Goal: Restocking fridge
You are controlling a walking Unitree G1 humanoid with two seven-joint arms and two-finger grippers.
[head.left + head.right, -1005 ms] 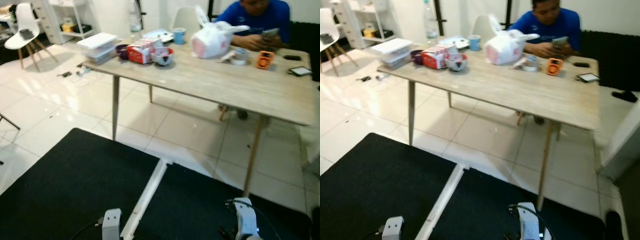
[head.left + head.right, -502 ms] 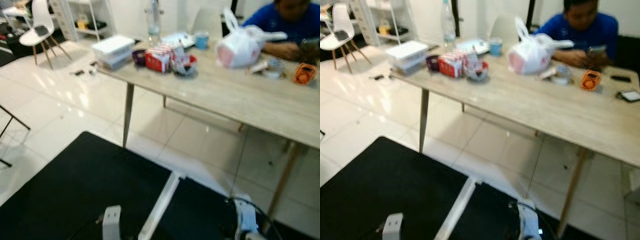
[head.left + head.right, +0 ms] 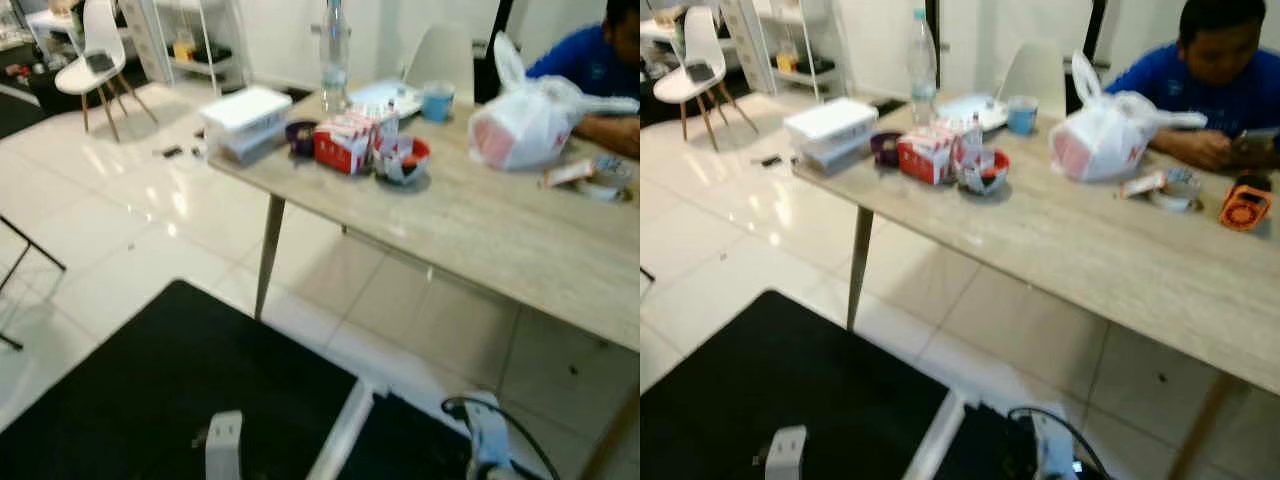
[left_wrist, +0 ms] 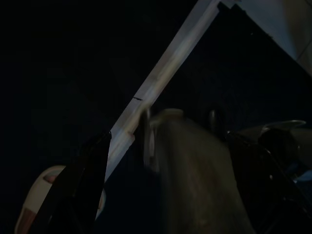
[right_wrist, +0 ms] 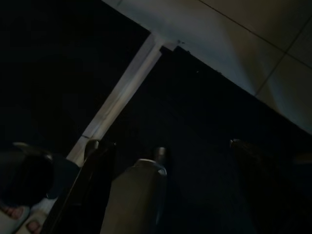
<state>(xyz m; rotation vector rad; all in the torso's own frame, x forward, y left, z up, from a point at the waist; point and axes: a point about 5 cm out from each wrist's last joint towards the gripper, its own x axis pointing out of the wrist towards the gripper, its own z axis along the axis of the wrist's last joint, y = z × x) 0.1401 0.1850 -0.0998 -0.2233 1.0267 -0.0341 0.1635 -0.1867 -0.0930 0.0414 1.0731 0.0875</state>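
- Head camera, left eye: against the pictures of a second ago the whole scene has swung and the tabletop (image 3: 480, 215) looks larger, so the robot has turned and stepped nearer; the things themselves have not moved. At the tabletop's left end stand a white box (image 3: 245, 112), a red carton (image 3: 345, 148), a red bowl (image 3: 402, 160) and a water bottle (image 3: 334, 52).
- Head camera, right eye: a tied plastic bag (image 3: 1105, 135) sits by the far edge, a blue cup (image 3: 1021, 113) beside it, an orange gadget (image 3: 1244, 204) toward the right end. A person in a blue shirt (image 3: 1225, 85) sits behind the far edge. A black mat (image 3: 790, 385) covers the floor below the robot. I judge the groceries for the fridge are those on the tabletop; the approach is only begun.
- Left wrist: the left pincer (image 4: 161, 170) hangs idle over the mat, its fingers spread apart, empty.
- Right wrist: the right pincer (image 5: 168, 175) hangs likewise, fingers apart, gripping nothing.
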